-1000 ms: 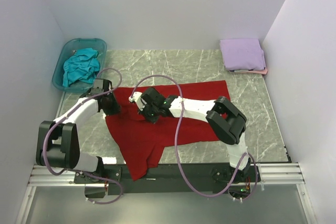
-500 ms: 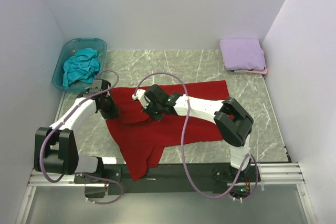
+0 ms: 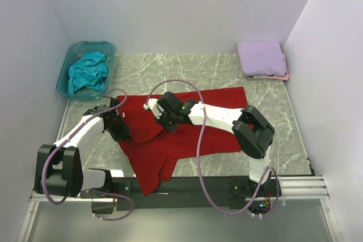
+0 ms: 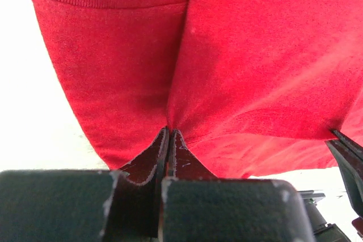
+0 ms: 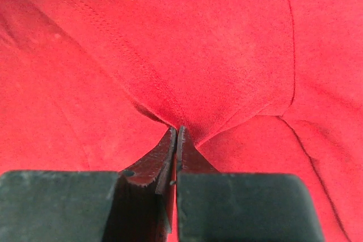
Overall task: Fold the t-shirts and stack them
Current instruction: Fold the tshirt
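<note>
Here, white walls (image 3: 170, 9) enclose the marbled table (image 3: 215, 69), tub (image 3: 63, 75) at ten o'clock. The left gripper (image 4: 169, 134) and right gripper (image 5: 177, 131) pinch the deep red t-shirt (image 3: 218, 101) tight.

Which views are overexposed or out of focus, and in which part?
Left wrist: the table beside the red t-shirt is blown out white. Right wrist: evenly lit, nothing blown out. Top external: sharp, no glare.

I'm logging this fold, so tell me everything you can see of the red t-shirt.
The red t-shirt is plain soft knit with a ribbed edge band, spread rumpled on the marble table, one end draping over the near edge. The left claw and right claw, both shut, each pinch a fold.
</note>
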